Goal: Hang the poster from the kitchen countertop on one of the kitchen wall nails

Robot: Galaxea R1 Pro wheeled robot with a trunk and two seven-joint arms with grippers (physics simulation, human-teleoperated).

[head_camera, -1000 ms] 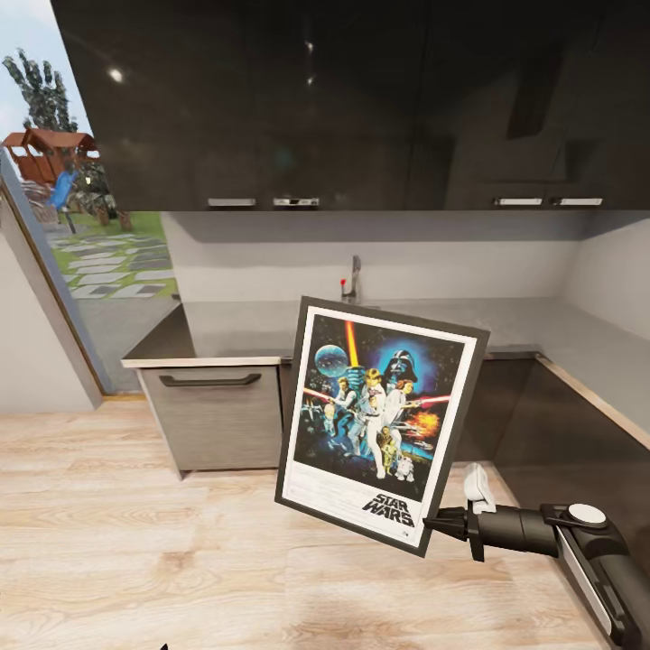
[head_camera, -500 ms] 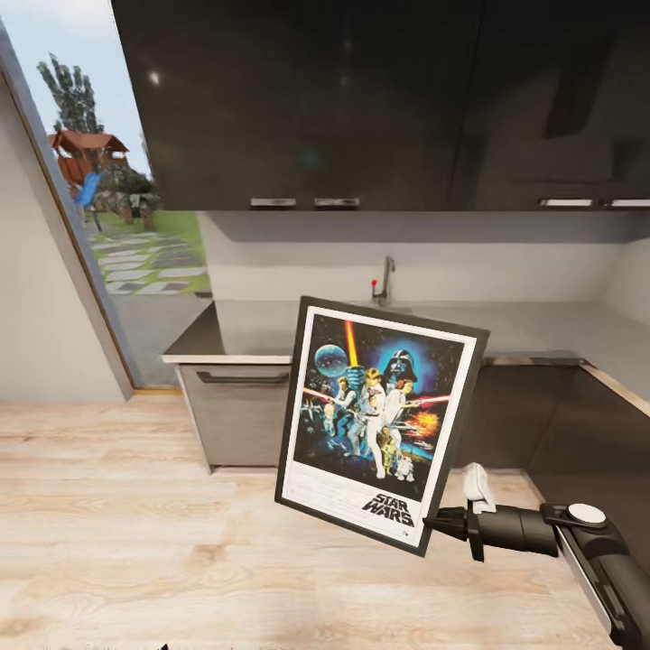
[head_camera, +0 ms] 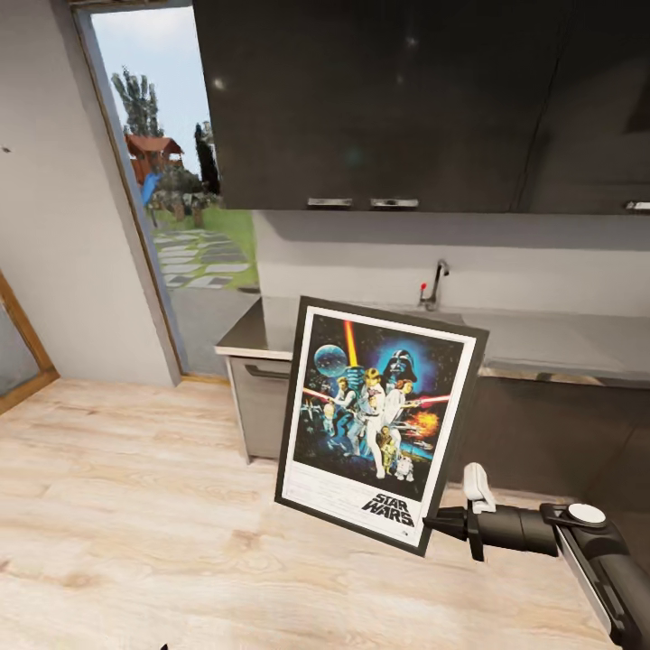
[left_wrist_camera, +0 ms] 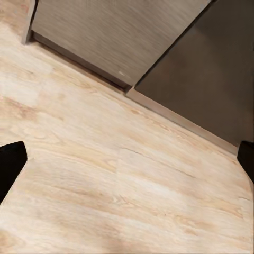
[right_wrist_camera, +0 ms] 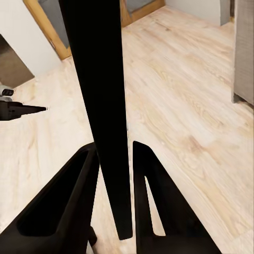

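The Star Wars poster [head_camera: 375,424] hangs tilted in the air over the wooden floor, its artwork facing my head camera. My right gripper [head_camera: 435,522] is shut on its lower right corner. In the right wrist view the poster [right_wrist_camera: 100,95] is an edge-on black strip, pinched between the two dark fingers [right_wrist_camera: 69,196] of the right gripper [right_wrist_camera: 114,177]. The grey kitchen countertop [head_camera: 551,336] runs behind the poster. A tiny dark dot, a wall nail [head_camera: 6,150], marks the pale wall at far left. My left gripper [left_wrist_camera: 127,161] is open over bare floor.
Dark upper cabinets [head_camera: 406,99] hang above the counter, and a faucet [head_camera: 435,282] stands on it. A tall glass door [head_camera: 176,226] to the garden lies left of the counter's end. The wooden frame [head_camera: 23,348] of another glass door shows at the far left. Light plank floor [head_camera: 135,506] stretches to the left.
The camera has swung left, so counter, faucet and glass door slid right in the picture and the left wall came in. The poster and the right gripper hold the same pose.
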